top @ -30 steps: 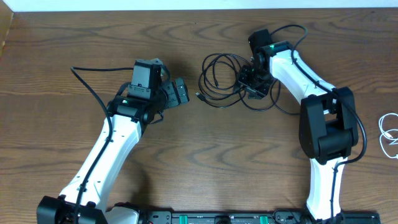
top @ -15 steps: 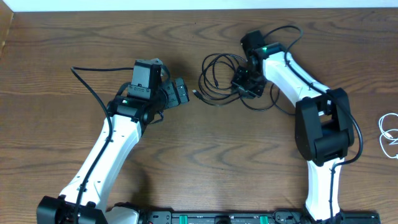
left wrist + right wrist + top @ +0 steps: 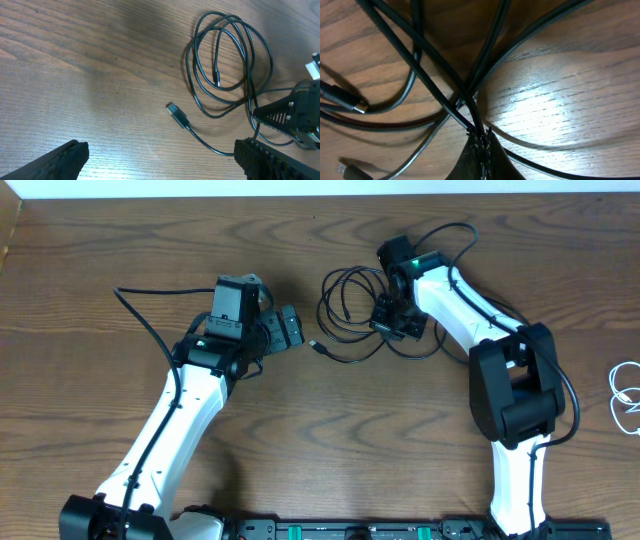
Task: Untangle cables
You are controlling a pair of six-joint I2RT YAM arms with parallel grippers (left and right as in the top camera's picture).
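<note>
Left hand [image 3: 289, 329]: open, with its two fingers [image 3: 59, 160] spread wide at the lower corners of its wrist view and nothing between them. It sits above bare desk, to the left of the cables and clear of them.

Right hand [image 3: 480, 146]: closed, tips pressed together and pinching black strands right at the desk surface. From overhead it sits on the right side of the bundle.

Black cables [image 3: 347, 298]: loose, overlapping loops on the far middle of the desk, between the two hands. In the right wrist view several strands cross and converge at the pinch. I cannot tell how many of them are actually caught.

Free end: one black strand trails out of the loops toward the left hand and ends in a flat metal plug [image 3: 177, 114]. This plug lies on the wood near that hand, not touching it.

Second plug [image 3: 217, 78]: a small dark end lying inside the loops.

White cable [image 3: 626, 394]: at the right edge of the desk, well apart from the black ones and partly cut off by the frame.

Desk [image 3: 330, 442]: brown wood with a strong grain.
</note>
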